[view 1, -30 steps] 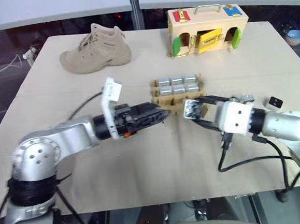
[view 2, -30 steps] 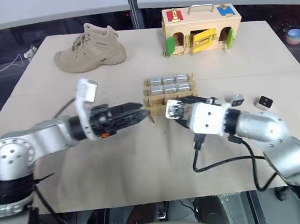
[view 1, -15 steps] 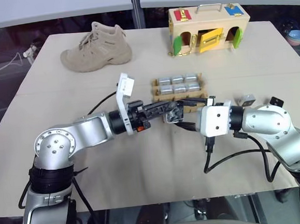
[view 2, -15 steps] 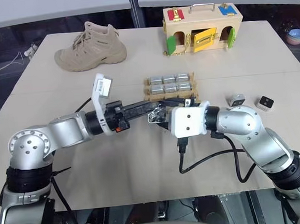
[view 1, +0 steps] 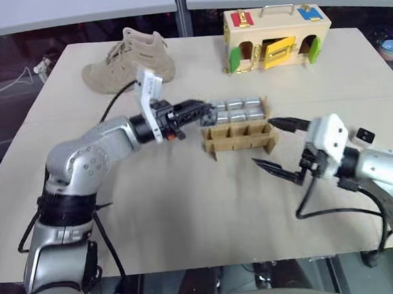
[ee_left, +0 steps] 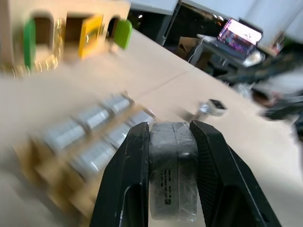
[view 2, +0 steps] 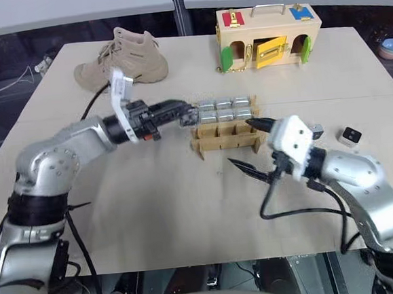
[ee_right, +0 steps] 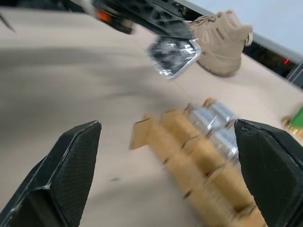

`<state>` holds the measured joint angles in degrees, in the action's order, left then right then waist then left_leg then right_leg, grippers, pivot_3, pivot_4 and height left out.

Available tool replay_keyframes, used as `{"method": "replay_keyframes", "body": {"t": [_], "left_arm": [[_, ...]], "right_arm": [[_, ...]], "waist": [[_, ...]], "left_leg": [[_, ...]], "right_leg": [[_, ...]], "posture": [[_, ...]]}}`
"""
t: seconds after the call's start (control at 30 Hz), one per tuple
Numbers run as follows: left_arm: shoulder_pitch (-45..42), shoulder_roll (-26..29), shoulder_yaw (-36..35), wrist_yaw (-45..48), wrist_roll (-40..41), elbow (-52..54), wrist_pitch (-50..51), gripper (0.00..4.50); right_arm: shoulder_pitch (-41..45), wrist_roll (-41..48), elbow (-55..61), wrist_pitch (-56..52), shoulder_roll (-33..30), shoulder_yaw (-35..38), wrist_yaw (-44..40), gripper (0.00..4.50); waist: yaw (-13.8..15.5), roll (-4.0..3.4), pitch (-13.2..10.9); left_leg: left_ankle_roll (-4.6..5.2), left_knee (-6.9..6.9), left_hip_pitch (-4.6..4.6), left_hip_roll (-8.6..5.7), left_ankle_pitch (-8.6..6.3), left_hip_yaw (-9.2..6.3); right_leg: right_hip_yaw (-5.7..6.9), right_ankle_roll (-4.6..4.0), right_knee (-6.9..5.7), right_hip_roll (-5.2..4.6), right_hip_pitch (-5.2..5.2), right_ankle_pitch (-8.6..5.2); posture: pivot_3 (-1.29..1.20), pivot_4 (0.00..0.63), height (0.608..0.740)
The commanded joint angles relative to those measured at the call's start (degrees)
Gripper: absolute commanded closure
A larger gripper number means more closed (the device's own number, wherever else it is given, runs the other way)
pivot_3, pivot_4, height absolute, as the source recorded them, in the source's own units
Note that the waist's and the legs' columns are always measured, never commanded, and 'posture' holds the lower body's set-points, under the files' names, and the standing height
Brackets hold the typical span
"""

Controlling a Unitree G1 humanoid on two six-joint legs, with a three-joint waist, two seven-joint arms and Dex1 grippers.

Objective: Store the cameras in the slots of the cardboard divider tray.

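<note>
We see that the silver-grey camera [ee_left: 173, 172] has passed from the right fingers to the left fingers [ee_left: 127, 179], which now pinch it just above the left end of the cardboard tray [view 1: 240, 138]. The right gripper [view 1: 278, 144] has drawn back, its fingers spread wide and empty. The tray is a brown grid of crossed strips on the pale table [view 1: 188, 216]; six boxy cameras [view 1: 236, 111] fill its two far rows. Two more small cameras [view 2: 350, 135] lie right of the tray, partly hidden by the right arm.

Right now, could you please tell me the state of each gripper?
Left gripper: closed on a camera.
Right gripper: open, holding nothing.
</note>
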<state>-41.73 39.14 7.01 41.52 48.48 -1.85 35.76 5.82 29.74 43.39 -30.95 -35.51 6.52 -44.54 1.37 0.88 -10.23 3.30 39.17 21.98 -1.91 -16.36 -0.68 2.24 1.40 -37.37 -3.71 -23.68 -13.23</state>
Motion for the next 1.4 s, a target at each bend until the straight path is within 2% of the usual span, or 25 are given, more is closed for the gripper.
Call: {"method": "replay_keyframes", "body": {"t": [0.03, 0.2, 0.27, 0.37, 0.67, 1.0, 1.2, 1.23, 1.27, 1.33, 1.4], "left_arm": [[-4.36, -4.74, 5.36, 10.81, -13.03, -11.02, -13.19, 3.78], [-8.57, -9.96, 6.84, 18.71, -21.12, -23.79, -20.88, 3.78], [-9.35, -10.75, 7.64, 20.78, -25.74, -28.65, -26.4, 3.78], [-9.99, -10.39, 6.48, 24.42, -28.13, -32.37, -29.11, 3.78], [-10.88, -10.72, 5.05, 29.15, -33.14, -35.9, -32.2, 3.78], [-12.2, -15.24, 3.11, 28.64, -36.02, -39.04, -34.06, 3.78], [-10.8, -15.14, 1.86, 29.42, -36.54, -38.62, -35.26, 3.78], [-10.14, -15.12, 1.34, 29.14, -36.26, -38.14, -34.95, 2.71], [-9.7, -15.14, 0.95, 28.9, -36.08, -37.79, -34.67, 2.44], [-8.18, -14.69, -1.31, 29.29, -33.18, -33.84, -30.31, 1.42], [-6.38, -13.63, -3.82, 29.51, -29.99, -28.25, -26.11, 1.42]], "right_arm": [[-2.05, 6.92, 5.09, -1.79, -0.45, 5.08, 1.97, 0.04], [-4.78, 6.44, 6.9, -1.36, -1.01, 5.66, 4.79, 0.04], [-6.05, 5.98, 7.63, -0.92, -1.11, 5.57, 5.79, 0.04], [-8.7, 5.14, 9.02, -0.01, -0.9, 5.97, 7.28, 0.04], [-11.49, 3.39, 9.32, 2.44, -0.9, 5.67, 8.99, 0.04], [-11.9, 2.12, 8.68, 3.51, -1.2, 5.27, 9.4, 0.04], [-11.96, 1.97, 8.86, 3.48, -1.19, 5.23, 10.03, 0.04], [-11.98, 1.93, 8.83, 3.44, -1.17, 5.18, 10.19, 0.0], [-12.01, 1.93, 8.84, 3.4, -1.17, 5.14, 10.33, 0.0], [-12.2, 2.25, 8.96, 2.69, -1.14, 5.33, 11.02, 0.0], [-12.58, 2.55, 9.13, 1.62, -1.18, 6.0, 12.08, 0.0]], "waist": [[-0.31, 0.01, -0.01], [-0.65, 0.06, -0.04], [-0.66, 0.06, -0.04], [-0.54, 0.07, -0.03], [-0.58, 0.09, -0.02], [-0.47, 0.1, -0.01], [-0.49, 0.1, -0.01], [-0.51, 0.1, -0.01], [-0.55, 0.1, -0.01], [-0.63, 0.1, -0.02], [-0.72, 0.1, -0.02]], "left_leg": [[0.01, 0.02, 0.0, 0.0, 0.0, 0.03], [0.04, 0.01, 0.05, 0.07, -0.01, 0.08], [0.08, 0.03, 0.11, 0.07, -0.03, 0.08], [0.14, 0.05, 0.15, 0.07, -0.06, 0.07], [0.42, 0.17, 0.11, 0.07, -0.22, 0.07], [0.42, 0.21, 0.12, 0.05, -0.22, 0.07], [0.43, 0.26, 0.13, 0.04, -0.23, 0.06], [0.43, 0.26, 0.13, 0.04, -0.23, 0.06], [0.43, 0.26, 0.12, 0.04, -0.23, 0.06], [0.41, 0.26, 0.11, 0.05, -0.22, 0.07], [0.4, 0.25, 0.12, 0.08, -0.21, 0.07]], "right_leg": [[-0.02, 0.0, 0.0, -0.02, 0.0, 0.0], [-0.06, 0.0, -0.03, 0.01, -0.08, 0.0], [-0.04, 0.0, -0.05, 0.03, -0.14, 0.0], [-0.02, 0.01, -0.04, 0.0, -0.15, 0.0], [-0.01, 0.02, -0.14, -0.01, -0.12, 0.0], [0.01, 0.03, -0.18, 0.04, -0.11, 0.0], [0.02, 0.03, -0.22, 0.04, -0.1, 0.0], [0.02, 0.03, -0.22, 0.04, -0.1, 0.0], [0.02, 0.03, -0.23, 0.04, -0.11, 0.0], [0.0, 0.03, -0.24, 0.02, -0.11, 0.0], [-0.01, 0.03, -0.23, 0.02, -0.12, 0.0]], "posture": [[0.0, 0.15, 0.74], [0.0, 0.15, 0.74], [0.0, 0.15, 0.74], [0.0, 0.15, 0.74], [0.0, 0.15, 0.74], [0.0, 0.15, 0.74], [0.0, 0.15, 0.74], [0.0, 0.15, 0.74], [0.0, 0.15, 0.74], [0.0, 0.15, 0.74], [0.0, 0.15, 0.74]]}}
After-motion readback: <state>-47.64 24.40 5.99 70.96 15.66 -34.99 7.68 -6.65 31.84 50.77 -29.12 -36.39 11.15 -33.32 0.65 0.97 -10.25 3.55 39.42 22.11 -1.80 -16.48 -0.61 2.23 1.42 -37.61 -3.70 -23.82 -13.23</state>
